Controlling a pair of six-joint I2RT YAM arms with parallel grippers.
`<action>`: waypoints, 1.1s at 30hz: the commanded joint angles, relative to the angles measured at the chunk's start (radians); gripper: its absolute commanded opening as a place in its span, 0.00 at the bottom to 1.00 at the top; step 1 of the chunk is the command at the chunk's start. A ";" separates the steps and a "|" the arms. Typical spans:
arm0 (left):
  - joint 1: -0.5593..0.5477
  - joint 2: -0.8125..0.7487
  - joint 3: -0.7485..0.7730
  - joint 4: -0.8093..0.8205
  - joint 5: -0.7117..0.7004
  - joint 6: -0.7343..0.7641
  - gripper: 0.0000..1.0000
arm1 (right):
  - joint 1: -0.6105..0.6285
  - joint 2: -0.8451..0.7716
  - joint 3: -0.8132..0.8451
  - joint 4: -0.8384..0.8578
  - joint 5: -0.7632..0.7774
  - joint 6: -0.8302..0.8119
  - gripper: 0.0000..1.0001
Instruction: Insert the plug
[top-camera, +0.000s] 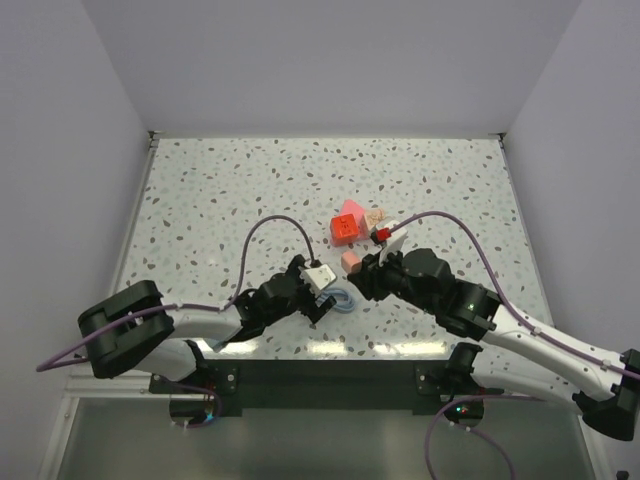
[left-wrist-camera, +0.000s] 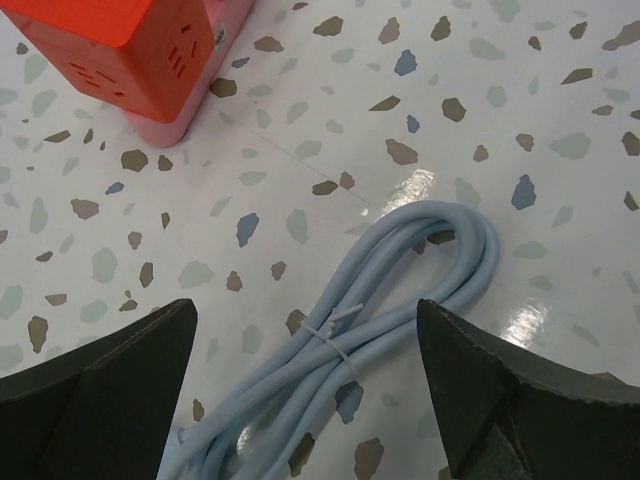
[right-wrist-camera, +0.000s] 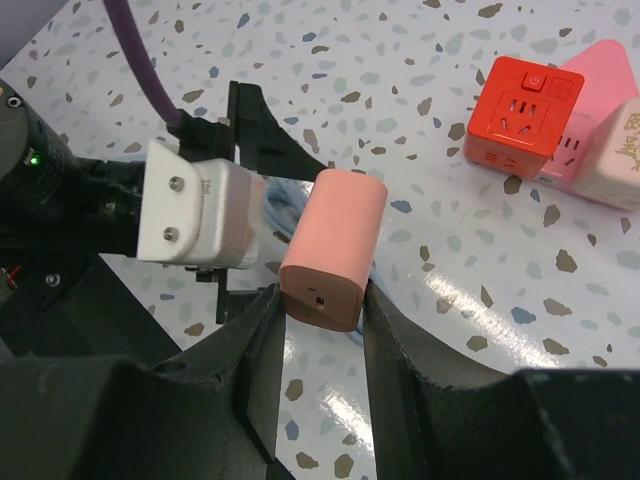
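- Since the right gripper (right-wrist-camera: 322, 300) pinches the plug (right-wrist-camera: 333, 245) by its sides, its end is free for the red socket cube (right-wrist-camera: 515, 105), lying apart.
- Over the blue cable (left-wrist-camera: 400, 270) the left gripper (left-wrist-camera: 305, 345) is spread wide, gripping nothing; probably ready to steady it.

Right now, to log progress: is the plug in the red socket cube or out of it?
Out. The right gripper holds the plug between its fingers, apart from the red socket cube.
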 joint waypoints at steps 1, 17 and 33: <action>-0.006 0.051 0.063 -0.016 -0.047 0.040 0.96 | -0.001 -0.011 0.036 0.012 -0.001 -0.009 0.00; -0.007 0.234 0.178 -0.111 0.054 0.051 0.73 | -0.001 -0.036 0.023 0.017 0.004 -0.016 0.00; 0.189 0.266 0.252 -0.166 -0.044 -0.090 0.00 | -0.001 0.000 0.049 0.112 0.067 -0.050 0.00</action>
